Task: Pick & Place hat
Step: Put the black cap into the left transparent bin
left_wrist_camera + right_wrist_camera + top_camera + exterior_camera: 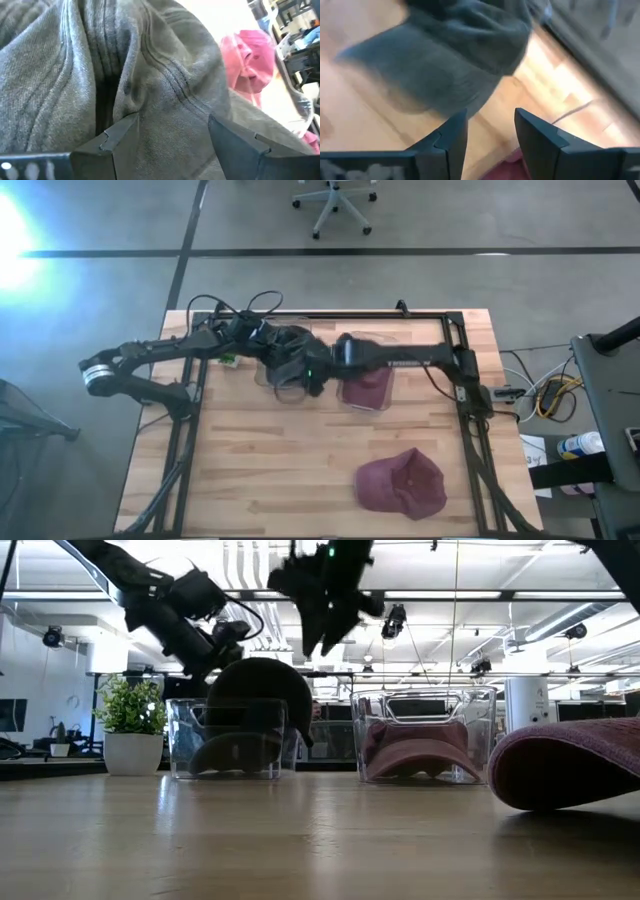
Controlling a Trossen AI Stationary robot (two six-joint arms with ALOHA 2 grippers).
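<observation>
Placing step in hand: dark hat (285,352) sits in left clear bin (228,740), let go by left gripper (165,131), fingers spread with cloth between. Right gripper (487,131) hovers above same bin, fingers apart, empty. Next: left gripper to draw back from hat. Maroon hat (402,482) waits well apart from bin.

Cloth caps, clear plastic bins, bare wood table

The grey hat (150,85) is soft matt cloth with a fine twill weave, stitched seams and deep folds; the maroon hat (402,483) at the lower right of the high view is the same matt cloth. The two bins (232,738) are clear, glossy plastic. The table (270,470) is pale planked wood with a smooth, low-sheen finish. The left gripper (172,145) has fingers of dark matt plastic.
</observation>
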